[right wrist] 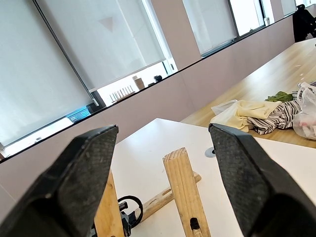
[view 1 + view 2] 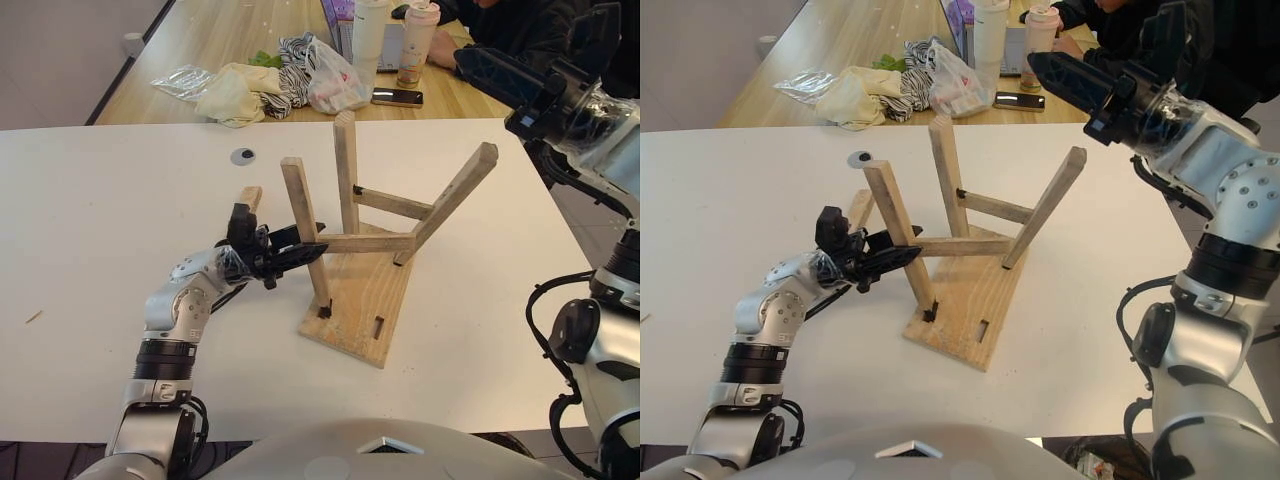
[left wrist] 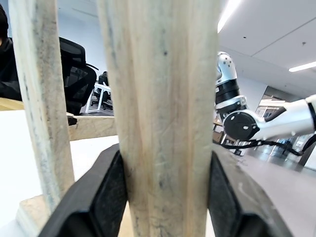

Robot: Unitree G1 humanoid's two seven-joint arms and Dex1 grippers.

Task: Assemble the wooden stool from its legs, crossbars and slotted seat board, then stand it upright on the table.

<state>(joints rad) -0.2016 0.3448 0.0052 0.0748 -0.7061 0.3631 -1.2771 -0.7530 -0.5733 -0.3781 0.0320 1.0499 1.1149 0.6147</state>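
The stool lies upside down, its slotted seat board [image 2: 365,300] flat on the white table. Three legs rise from it: a near leg [image 2: 300,215], a middle leg [image 2: 346,170] and a tilted right leg [image 2: 455,195]. One crossbar joins the middle and right legs; another sticks out from the near leg, its far end free. A loose wooden leg [image 2: 250,197] lies on the table behind my left gripper [image 2: 310,250], which is shut on the near leg [image 3: 163,123], one pad [image 3: 98,197] pressed to each side. My right gripper [image 2: 1065,75] hangs open high above the table's far right, its fingers [image 1: 247,182] wide apart over the leg tops [image 1: 182,187].
A small round disc [image 2: 242,156] lies on the white table [image 2: 100,230] behind the stool. The wooden table beyond holds plastic bags [image 2: 330,80], cloth, bottles and a phone [image 2: 397,97]. A person sits at its far right.
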